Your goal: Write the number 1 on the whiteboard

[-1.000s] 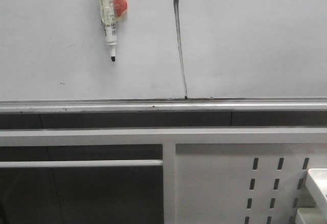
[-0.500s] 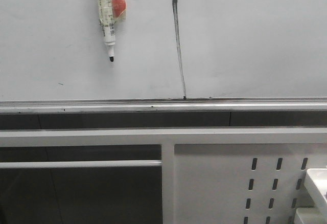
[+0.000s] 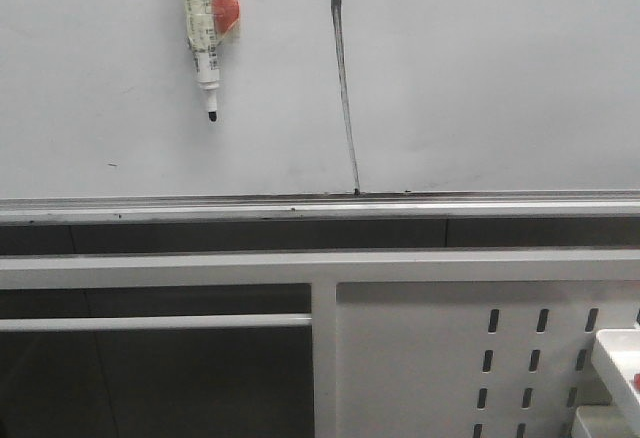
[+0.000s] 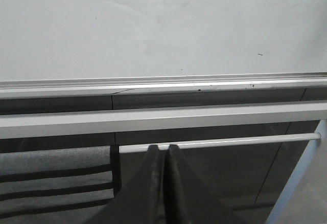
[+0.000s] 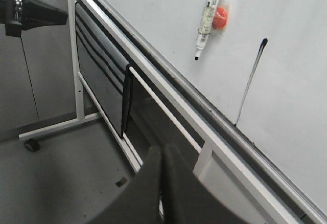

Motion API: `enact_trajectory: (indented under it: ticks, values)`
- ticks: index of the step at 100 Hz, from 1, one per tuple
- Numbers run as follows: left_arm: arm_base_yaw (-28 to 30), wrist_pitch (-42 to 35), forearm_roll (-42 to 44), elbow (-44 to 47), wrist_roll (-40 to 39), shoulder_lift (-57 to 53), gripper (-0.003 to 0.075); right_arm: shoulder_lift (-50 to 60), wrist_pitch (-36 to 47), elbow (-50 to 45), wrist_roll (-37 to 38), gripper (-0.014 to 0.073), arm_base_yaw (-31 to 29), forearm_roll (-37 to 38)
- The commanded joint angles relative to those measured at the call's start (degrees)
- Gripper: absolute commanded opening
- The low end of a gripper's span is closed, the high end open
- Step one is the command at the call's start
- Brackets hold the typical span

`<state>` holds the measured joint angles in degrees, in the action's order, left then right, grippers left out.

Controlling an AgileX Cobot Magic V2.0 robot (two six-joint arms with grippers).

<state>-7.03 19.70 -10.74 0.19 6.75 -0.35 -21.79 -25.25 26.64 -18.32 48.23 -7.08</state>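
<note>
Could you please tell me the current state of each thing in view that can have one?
number 1: drawn, one long slanted stroke down to the rail.
whiteboard: upright, otherwise unmarked.
marker pen: uncapped, tip down, against the board.
red ball: taped to the pen.
left gripper: shut, empty.
right gripper: shut, empty.

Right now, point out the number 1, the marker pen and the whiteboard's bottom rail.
number 1 [image 3: 345, 88]: front view, middle of the stroke.
marker pen [image 3: 201, 33]: front view, taped barrel.
bottom rail [image 3: 500, 204]: front view, bare silver strip.
</note>
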Motion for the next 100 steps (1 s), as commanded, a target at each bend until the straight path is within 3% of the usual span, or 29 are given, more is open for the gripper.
enact_trajectory:
  ticks: [1,25,32,50,72,100]
  values:
    - [0.17,-2.46,-1.15,2.04,-0.5,-1.27,-0.002,-0.26,4.07,1.41,-0.03,-0.005,-0.26,0.45]
    - [0.17,-2.46,-1.15,2.04,-0.5,-1.27,-0.002,0.3,3.79,1.28,-0.03,-0.005,-0.26,0.45]
    - [0.17,-2.46,-1.15,2.04,-0.5,-1.27,-0.002,0.3,5.17,-0.13,0.72,-0.005,-0.36,4.5]
    - [0.17,-2.46,-1.15,2.04,-0.5,-1.27,-0.002,1.03,18.89,-10.83,32.5,-0.005,-5.21,24.34]
    - [0.17,-2.46,-1.15,2.04,-0.5,-1.27,-0.002,2.22,33.24,-26.77,34.28,-0.005,-13.31,24.72]
    - [0.17,-2.46,-1.15,2.04,-0.5,-1.27,-0.002,15.84,13.11,-27.83,34.28,-0.005,-15.47,21.98]
